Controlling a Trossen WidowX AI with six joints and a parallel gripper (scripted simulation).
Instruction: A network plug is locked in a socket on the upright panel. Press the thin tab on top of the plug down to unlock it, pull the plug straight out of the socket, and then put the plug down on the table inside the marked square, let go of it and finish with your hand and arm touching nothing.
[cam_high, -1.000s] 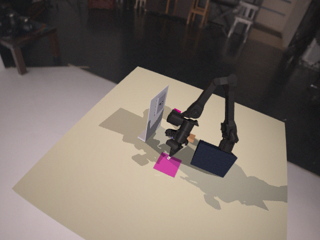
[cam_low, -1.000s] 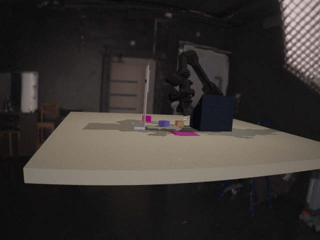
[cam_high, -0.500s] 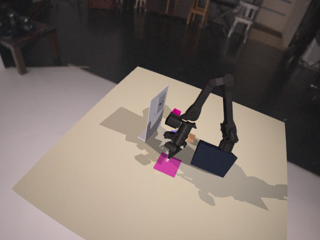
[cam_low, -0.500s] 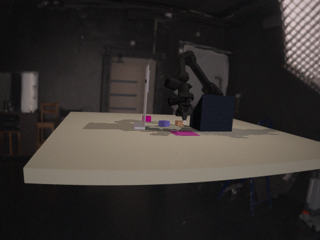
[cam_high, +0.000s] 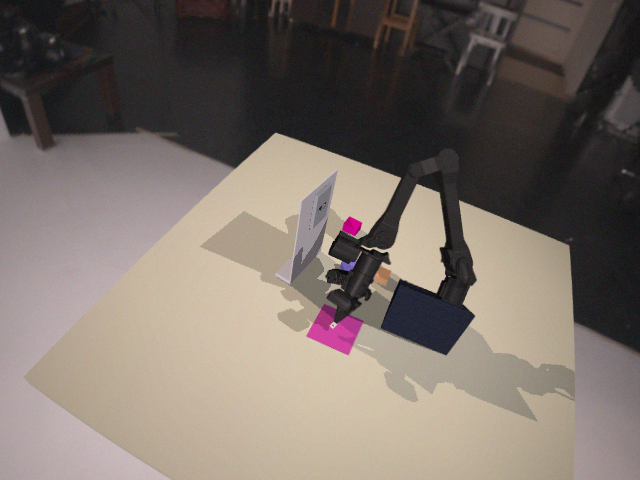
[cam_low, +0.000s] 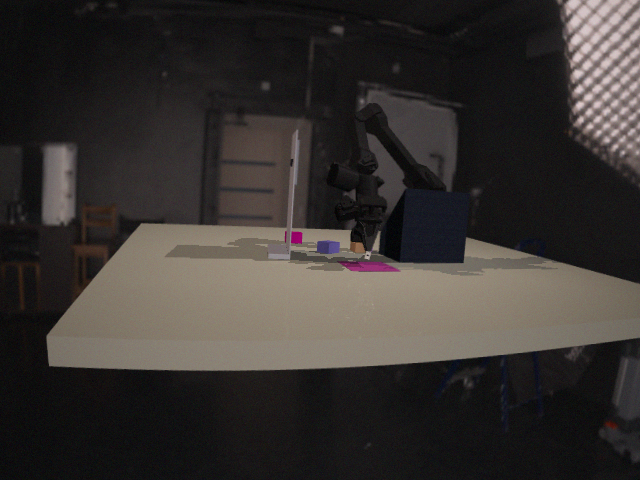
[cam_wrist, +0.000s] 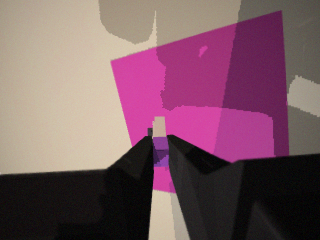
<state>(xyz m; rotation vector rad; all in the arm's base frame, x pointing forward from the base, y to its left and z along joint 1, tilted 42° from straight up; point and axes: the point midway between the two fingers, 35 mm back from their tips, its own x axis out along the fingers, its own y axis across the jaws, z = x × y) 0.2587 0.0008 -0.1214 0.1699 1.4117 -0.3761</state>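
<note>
My gripper (cam_high: 336, 318) (cam_low: 368, 250) (cam_wrist: 159, 142) points down and is shut on the network plug. The plug (cam_high: 332, 325) (cam_low: 367, 255) (cam_wrist: 159, 128) shows a pale end beyond the fingertips and a purple part between them. It hangs a little above the marked square, apart from the panel. The magenta marked square (cam_high: 323, 335) (cam_low: 374, 267) (cam_wrist: 135, 75) lies flat on the table, partly in the arm's shadow. The upright panel (cam_high: 306, 222) (cam_low: 292, 206) stands away from the gripper, with a grey plate (cam_high: 324, 195) near its top. The thin tab cannot be made out.
A large dark blue block (cam_high: 426, 320) (cam_low: 434, 227) stands between the marked square and the arm's base. A pink cube (cam_high: 352, 225) (cam_low: 294, 237), a violet block (cam_high: 347, 265) (cam_low: 328, 247) and an orange block (cam_high: 383, 275) (cam_low: 356, 247) lie behind the gripper.
</note>
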